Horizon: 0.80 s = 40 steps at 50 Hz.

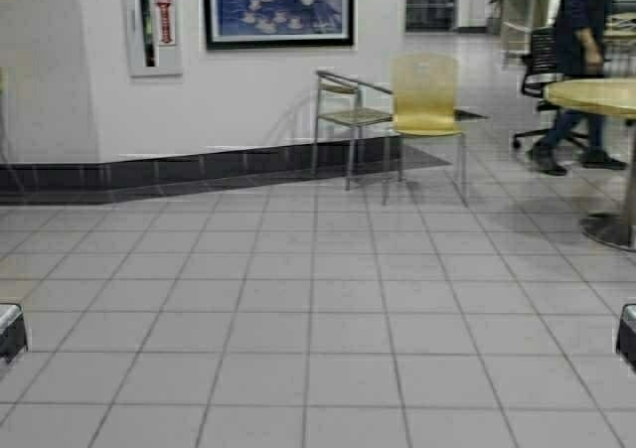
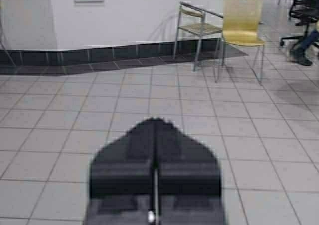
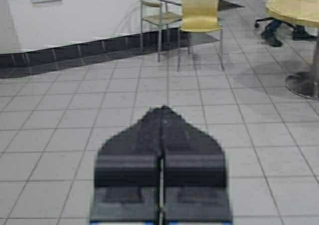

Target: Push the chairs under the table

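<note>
Chairs: one tan-yellow plywood chair (image 1: pixel 425 95) stands far ahead, right of centre, on thin silver legs, seat front toward us; touching or just beside it on its left is a metal-framed chair (image 1: pixel 350 110) against the white wall (image 1: pixel 258 100). The long pale-wood desk the task means is not in any view; only the round desk (image 1: pixel 596 94) on a steel pedestal shows at far right, with a person (image 1: pixel 578 41) standing behind it and a black office chair (image 1: pixel 542 61) near them. Left gripper (image 2: pixel 154 177) and right gripper (image 3: pixel 161 177) are both parked low at the frame's sides, pointing forward over bare tile, fingers pressed together, holding nothing, well apart from any chair. My read: task barely started, this is the approach drive. To do it well: drive the base straight down the tile lines toward the yellow chair, stay clear of the pedestal foot (image 1: pixel 608 229) and the person on the right. Locate the real desk before committing to a push direction. Contact should be on the backrest, both arms level and symmetric, so the chair slides without yawing. Thin legs on grouted tile may catch and tip it, so push low and slow. Fingers can stay closed; this is a push, not a grasp.
</note>
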Available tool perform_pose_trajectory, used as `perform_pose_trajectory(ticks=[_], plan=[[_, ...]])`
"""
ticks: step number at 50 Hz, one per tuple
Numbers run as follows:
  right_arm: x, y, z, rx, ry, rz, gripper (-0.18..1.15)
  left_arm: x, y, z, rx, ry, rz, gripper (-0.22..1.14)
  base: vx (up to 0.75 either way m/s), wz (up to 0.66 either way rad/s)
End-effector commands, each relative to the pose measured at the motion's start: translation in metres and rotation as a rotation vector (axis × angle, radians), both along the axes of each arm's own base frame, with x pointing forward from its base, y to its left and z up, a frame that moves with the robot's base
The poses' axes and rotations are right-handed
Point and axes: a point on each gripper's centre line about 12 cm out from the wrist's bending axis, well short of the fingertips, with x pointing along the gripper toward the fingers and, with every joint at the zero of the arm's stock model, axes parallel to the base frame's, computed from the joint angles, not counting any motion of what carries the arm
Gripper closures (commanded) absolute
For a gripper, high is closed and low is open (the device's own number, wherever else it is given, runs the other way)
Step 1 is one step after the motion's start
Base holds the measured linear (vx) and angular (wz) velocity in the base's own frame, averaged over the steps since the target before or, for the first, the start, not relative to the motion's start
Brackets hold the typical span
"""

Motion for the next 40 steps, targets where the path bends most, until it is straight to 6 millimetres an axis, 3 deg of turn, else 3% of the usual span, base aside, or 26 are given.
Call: perform_pose_trajectory(ticks=[1,15,40], plan=[[0.002,0.001,0.010,-0.001,-0.025,0.003,0.93,0.003,0.000,0.000,0.003,0.005,0.002,0.89,0.32,0.23],[0.001,0.001,0.005,0.017,-0.011,0.004,0.93,0.009,0.000,-0.004,0.000,0.031,0.000,0.89,0.36,0.30],[0.009,0.001,-0.001,0.051,0.022,0.004,0.93,0.000,0.000,-0.004,-0.006,0.008,-0.001,0.89,0.34,0.32]])
